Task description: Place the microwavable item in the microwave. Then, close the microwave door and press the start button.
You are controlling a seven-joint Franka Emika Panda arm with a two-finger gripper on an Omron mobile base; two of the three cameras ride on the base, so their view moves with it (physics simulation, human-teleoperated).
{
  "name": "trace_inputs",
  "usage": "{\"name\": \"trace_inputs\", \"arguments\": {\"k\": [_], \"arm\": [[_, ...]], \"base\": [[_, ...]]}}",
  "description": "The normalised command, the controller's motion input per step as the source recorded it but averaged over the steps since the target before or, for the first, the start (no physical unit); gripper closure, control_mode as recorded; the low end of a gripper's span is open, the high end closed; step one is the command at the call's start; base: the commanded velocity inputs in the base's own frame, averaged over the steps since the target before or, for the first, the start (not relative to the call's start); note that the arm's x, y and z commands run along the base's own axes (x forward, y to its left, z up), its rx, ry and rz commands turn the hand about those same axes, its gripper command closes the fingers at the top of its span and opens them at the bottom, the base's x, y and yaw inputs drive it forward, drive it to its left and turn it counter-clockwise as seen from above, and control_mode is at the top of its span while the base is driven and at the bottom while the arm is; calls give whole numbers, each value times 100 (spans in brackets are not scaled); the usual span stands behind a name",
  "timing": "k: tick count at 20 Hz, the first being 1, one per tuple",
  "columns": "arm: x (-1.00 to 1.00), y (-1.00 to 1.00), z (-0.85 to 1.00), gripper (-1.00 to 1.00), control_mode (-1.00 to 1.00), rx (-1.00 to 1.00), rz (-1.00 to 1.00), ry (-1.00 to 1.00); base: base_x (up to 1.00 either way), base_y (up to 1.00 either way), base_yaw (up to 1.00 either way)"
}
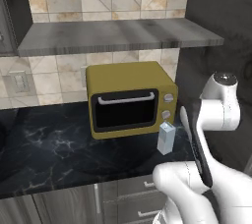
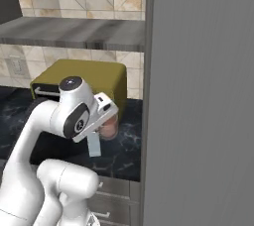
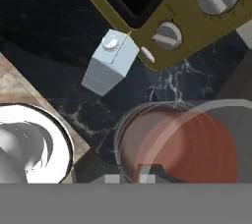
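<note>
Closed on the rim of the pinkish-brown translucent cup (image 3: 182, 142), gripper (image 3: 142, 171) nearly shut; cup just right of the yellow oven (image 1: 130, 98), near the white-blue carton (image 3: 109, 62); lift straight, keep level, clear the carton.

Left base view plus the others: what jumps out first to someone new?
The yellow countertop oven sits on the black marble counter under a grey shelf. A white-blue carton stands upright at its right front corner. In the hand view, the shut gripper grips the pinkish-brown translucent cup.
</note>
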Motion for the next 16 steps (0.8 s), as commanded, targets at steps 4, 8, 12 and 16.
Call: {"name": "trace_inputs", "arguments": {"k": [4, 8, 12, 16], "arm": [[-89, 19, 100, 100, -100, 0, 0, -14], [-68, 24, 68, 100, -100, 0, 0, -5], [-21, 22, 5, 100, -100, 0, 0, 0], [0, 32, 0, 100, -100, -1, 2, 3]], "base": [[0, 0, 0], [0, 0, 0], [0, 0, 0], [0, 0, 0]]}}
